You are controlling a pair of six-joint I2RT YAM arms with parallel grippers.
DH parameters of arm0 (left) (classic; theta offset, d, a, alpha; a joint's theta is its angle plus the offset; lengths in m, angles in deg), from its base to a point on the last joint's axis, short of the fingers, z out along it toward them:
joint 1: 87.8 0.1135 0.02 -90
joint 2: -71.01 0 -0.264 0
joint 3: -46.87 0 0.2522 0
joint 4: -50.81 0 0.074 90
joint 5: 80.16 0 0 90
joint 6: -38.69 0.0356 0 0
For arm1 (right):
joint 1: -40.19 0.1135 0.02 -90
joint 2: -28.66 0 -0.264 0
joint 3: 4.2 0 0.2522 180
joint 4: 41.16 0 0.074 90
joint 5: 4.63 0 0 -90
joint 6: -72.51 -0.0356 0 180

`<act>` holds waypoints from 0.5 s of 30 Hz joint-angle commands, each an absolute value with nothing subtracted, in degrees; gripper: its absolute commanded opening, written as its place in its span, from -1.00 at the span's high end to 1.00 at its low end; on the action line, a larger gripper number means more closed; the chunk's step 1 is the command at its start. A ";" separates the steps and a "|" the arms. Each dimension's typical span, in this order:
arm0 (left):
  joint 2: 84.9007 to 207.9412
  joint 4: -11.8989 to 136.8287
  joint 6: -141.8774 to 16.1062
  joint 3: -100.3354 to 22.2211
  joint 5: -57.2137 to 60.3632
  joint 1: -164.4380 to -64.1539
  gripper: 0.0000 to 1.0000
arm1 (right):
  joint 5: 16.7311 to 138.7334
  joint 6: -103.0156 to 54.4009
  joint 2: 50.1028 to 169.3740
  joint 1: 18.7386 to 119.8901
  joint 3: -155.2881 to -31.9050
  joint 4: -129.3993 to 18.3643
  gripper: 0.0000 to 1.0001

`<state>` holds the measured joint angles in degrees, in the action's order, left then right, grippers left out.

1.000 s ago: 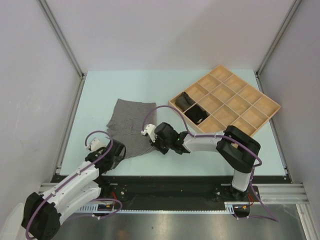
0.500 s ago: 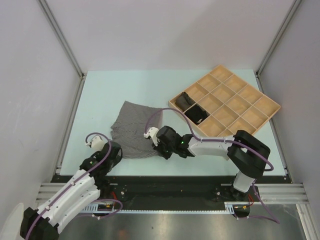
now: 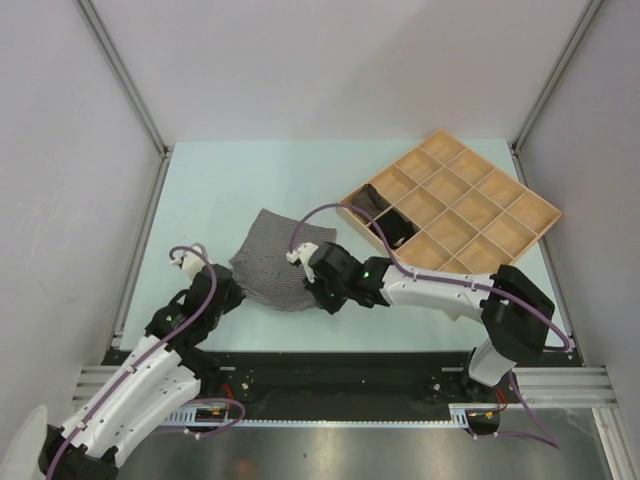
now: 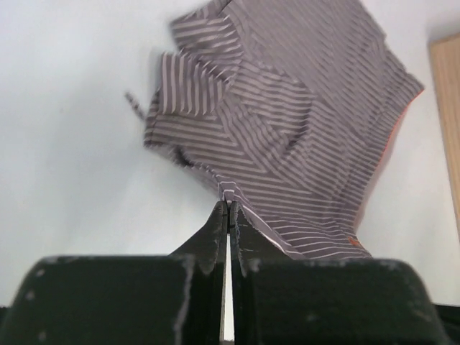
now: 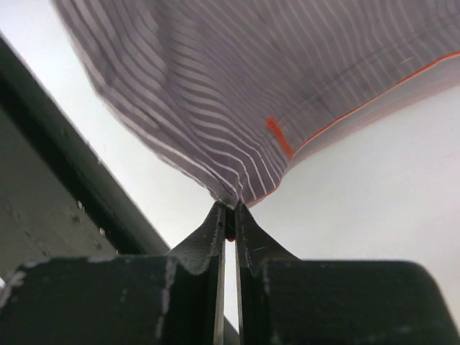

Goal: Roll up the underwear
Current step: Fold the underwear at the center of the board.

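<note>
Grey striped underwear (image 3: 278,262) lies bunched left of the tray (image 3: 497,187), with left gripper (image 4: 228,207) and right gripper (image 5: 228,215) each clamped thinly on a near corner, so uneven pulling could slip one free and skew the roll.

A compartmented wooden tray (image 3: 497,188) is set askew on the right side of a pale green table (image 3: 220,180) enclosed by grey walls (image 3: 330,60).

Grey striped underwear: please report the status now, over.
Left end effector shut on grey underwear corner. Right end effector shut on its orange-edged hem. Cloth bunched, not yet rolled. Wooden tray lies to its right.
</note>
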<state>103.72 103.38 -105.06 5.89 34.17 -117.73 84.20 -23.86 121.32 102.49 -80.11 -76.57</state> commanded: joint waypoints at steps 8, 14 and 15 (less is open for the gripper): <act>126.37 87.88 -88.84 -7.21 36.56 -114.79 0.99 | 82.75 -23.83 130.95 89.68 -95.91 -79.62 1.00; 139.72 84.97 -84.09 -15.03 37.61 -112.50 1.00 | 80.10 -23.12 139.92 84.40 -104.09 -82.16 1.00; 140.96 84.61 -83.48 -15.83 37.96 -112.15 0.99 | 79.84 -23.03 141.32 84.05 -104.79 -82.52 1.00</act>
